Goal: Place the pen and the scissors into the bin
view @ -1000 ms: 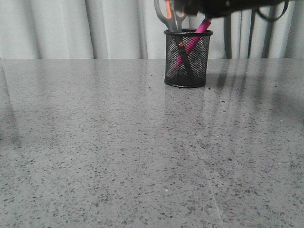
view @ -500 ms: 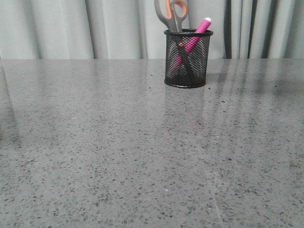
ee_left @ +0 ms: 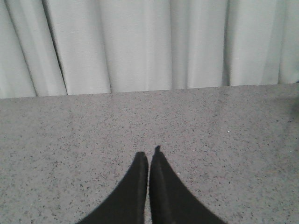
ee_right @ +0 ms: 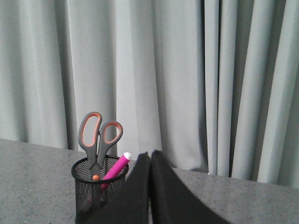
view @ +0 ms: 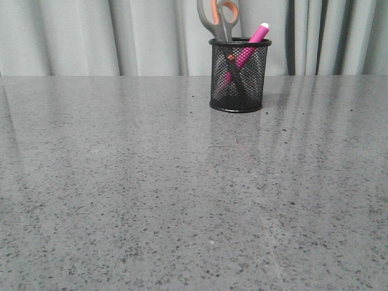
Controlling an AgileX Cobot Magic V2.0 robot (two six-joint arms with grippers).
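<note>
The bin stands toward the far side of the grey speckled desk, close to the pale curtain. Both things are already in it. The scissors sit blades down, with the orange-lined handle loops rising above the rim. The pen leans across the inside, its white-tipped end poking up over the rim on the right side, and it crosses the scissor blades behind the mesh.

The left gripper hangs over a bare stretch of desk with its jaws together and nothing between them. The right gripper is raised and set apart from the bin, looking at it from a little above the rim; its jaws are together too, and empty. Neither arm shows in the front view.

As I judge it, the placing is done and the task is at its end. No further grasp seems needed; the only move left would be to park both arms clear of the bin without knocking it.
</note>
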